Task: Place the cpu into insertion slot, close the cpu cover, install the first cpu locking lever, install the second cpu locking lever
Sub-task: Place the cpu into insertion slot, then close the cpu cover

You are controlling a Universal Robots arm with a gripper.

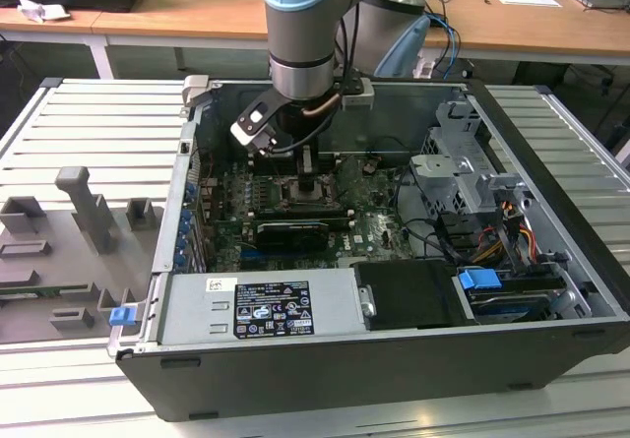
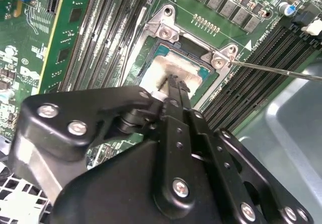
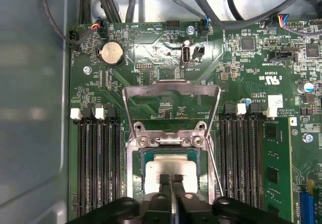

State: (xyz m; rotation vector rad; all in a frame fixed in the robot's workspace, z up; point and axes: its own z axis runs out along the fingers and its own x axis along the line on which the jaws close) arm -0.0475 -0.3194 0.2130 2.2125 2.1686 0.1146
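From my remote seat I see the arm's black two-fingered gripper [image 1: 311, 177] reaching down into the open dark computer case [image 1: 345, 379], over the green circuit board [image 3: 251, 83]. In the first wrist view the fingers [image 3: 163, 178] are drawn together with only a hairline seam between them and nothing clamped. Their tips sit on or just over the face of the small square pale silver-grey cpu [image 3: 168, 166]; I cannot tell whether they touch it. The chip lies flat inside the square metal-rimmed insertion slot [image 3: 134, 169], a thin dark border showing around it. The silvery square frame of the cpu cover [image 3: 171, 87] is swung open, standing up from its hinge at the socket edge farthest from the fingers, with bare board visible through its large central opening. A thin steel locking lever rod [image 3: 215, 171] runs along one side of the socket, between it and a bank of long black memory slots [image 3: 246, 163]; a matching bank lies on the other side. In the second wrist view that rod [image 2: 282, 70] juts out past the socket's screwed corner.
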